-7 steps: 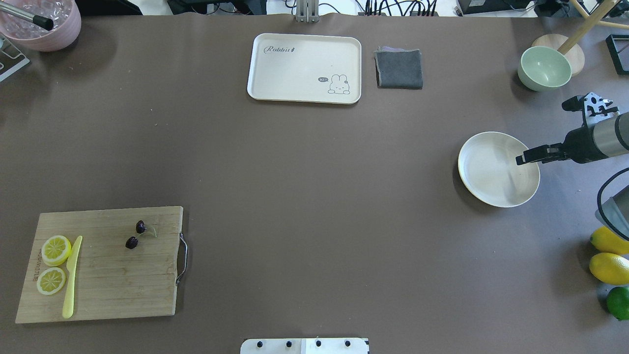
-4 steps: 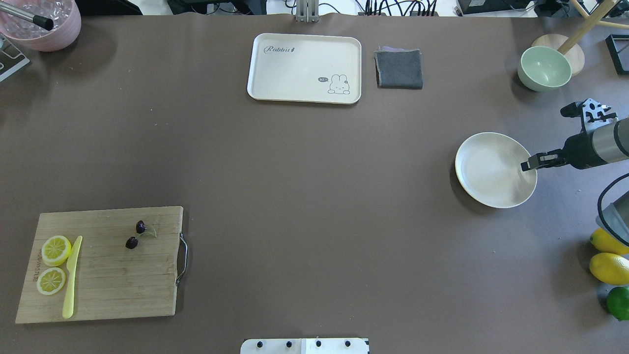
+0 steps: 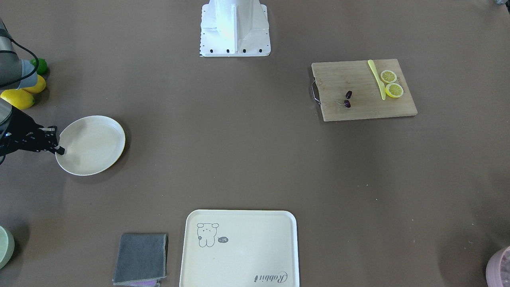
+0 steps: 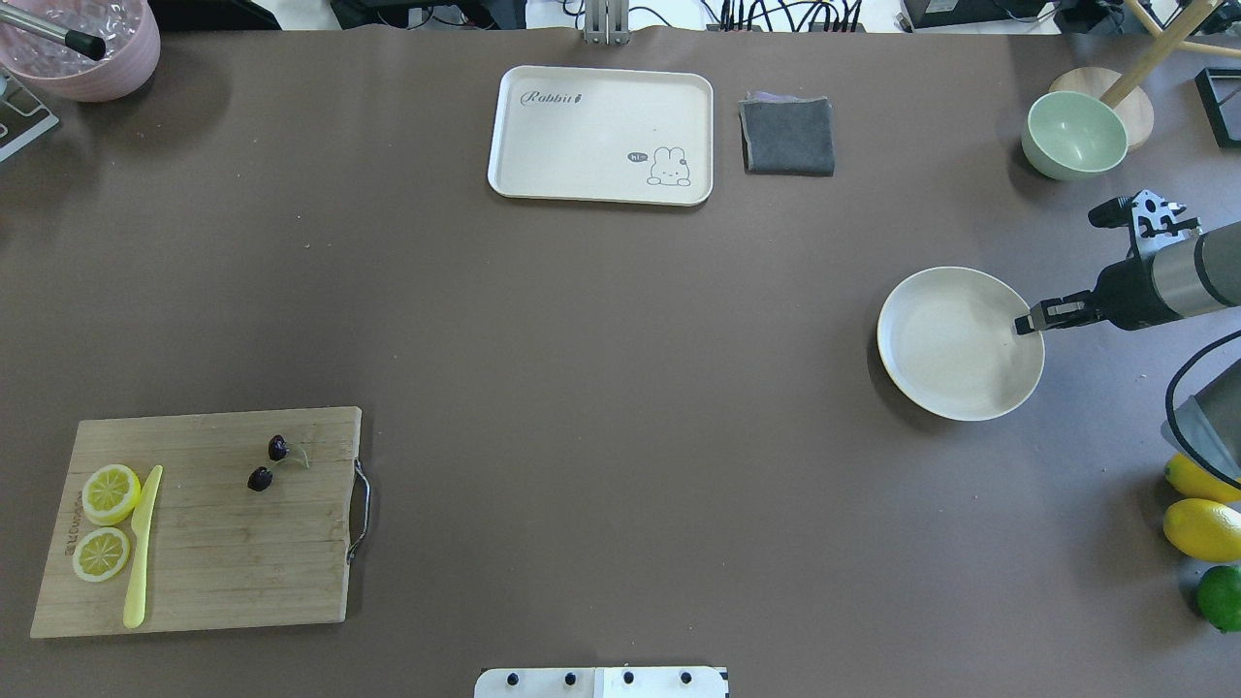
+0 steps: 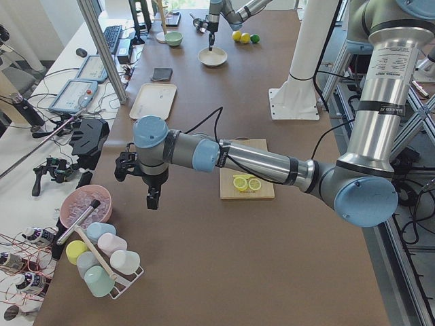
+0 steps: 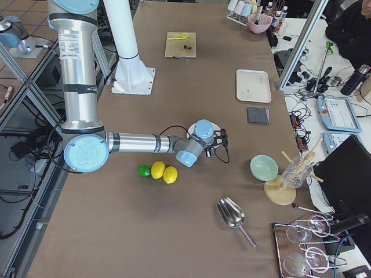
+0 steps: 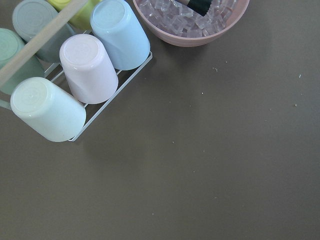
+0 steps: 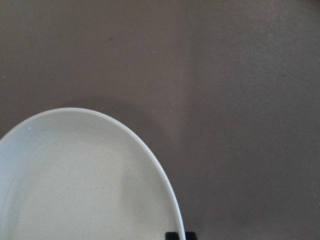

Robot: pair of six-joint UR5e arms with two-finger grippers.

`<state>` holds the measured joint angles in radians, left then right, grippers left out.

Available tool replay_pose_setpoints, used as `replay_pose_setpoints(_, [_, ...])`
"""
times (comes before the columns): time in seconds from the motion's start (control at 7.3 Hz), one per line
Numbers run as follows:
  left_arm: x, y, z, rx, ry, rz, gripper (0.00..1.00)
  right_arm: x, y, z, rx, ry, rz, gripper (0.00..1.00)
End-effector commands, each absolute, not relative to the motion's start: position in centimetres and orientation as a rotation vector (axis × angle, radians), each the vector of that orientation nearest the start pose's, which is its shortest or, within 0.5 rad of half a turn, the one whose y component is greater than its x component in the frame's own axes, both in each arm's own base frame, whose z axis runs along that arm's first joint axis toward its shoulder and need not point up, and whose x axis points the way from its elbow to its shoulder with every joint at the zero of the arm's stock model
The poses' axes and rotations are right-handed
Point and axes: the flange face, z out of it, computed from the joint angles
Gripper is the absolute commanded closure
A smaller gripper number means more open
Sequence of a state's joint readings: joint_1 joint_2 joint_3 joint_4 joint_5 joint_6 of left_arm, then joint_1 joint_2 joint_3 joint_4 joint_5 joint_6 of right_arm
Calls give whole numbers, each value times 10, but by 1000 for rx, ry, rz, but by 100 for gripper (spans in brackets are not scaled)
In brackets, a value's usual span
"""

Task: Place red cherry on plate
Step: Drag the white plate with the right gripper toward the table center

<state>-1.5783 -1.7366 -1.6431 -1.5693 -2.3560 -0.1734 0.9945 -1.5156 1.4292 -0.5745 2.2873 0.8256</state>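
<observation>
The red cherry, a dark maroon pair on thin green stems, lies on the wooden cutting board at the near left, also seen as the red cherry from the front. The cream plate sits far off on the right side of the table. My right gripper is shut on the plate's right rim; in the right wrist view the rim of the plate runs down between the fingertips. My left gripper hangs over bare table near the cup rack, and I cannot tell its state.
Two lemon slices and a yellow knife share the board. A cream tray, grey cloth and green bowl stand at the back. Lemons and a lime lie near right; a pink ice bowl is far left.
The plate has slid leftward and slightly nearer, with my right gripper moving along on its rim. The cherry and board have not moved.
</observation>
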Motion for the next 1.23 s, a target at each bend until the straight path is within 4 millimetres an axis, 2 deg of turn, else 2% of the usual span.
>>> replay_pose_setpoints(0.0, [-67, -567, 532, 167, 794, -70, 2, -237, -513, 540, 233, -1124, -104, 100])
replay_pose_setpoints(0.14, [-67, -570, 522, 215, 795, -47, 2, -251, -536, 503, 223, -1121, -84, 100])
replay_pose_setpoints(0.27, [-67, -575, 515, 258, 798, -35, 2, -262, -552, 475, 225, -1121, -79, 100])
replay_pose_setpoints(0.41, [-66, -585, 498, 278, 802, -32, 2, -275, -563, 447, 233, -1134, -59, 100])
replay_pose_setpoints(0.55, [-62, -607, 488, 243, 809, -95, 2, -311, -560, 420, 237, -1142, -28, 100])
replay_pose_setpoints(0.68, [-60, -617, 484, 247, 810, -92, 2, -352, -540, 396, 253, -1137, -14, 100])
replay_pose_setpoints(0.82, [-59, -618, 482, 248, 816, -96, 2, -379, -524, 362, 257, -1125, -1, 100])
replay_pose_setpoints(0.96, [-59, -615, 477, 329, 804, -63, 2, -393, -500, 318, 225, -1138, 13, 100])
replay_pose_setpoints(1.1, [-60, -613, 491, 369, 802, -47, 2, -425, -476, 289, 201, -1148, 54, 100])
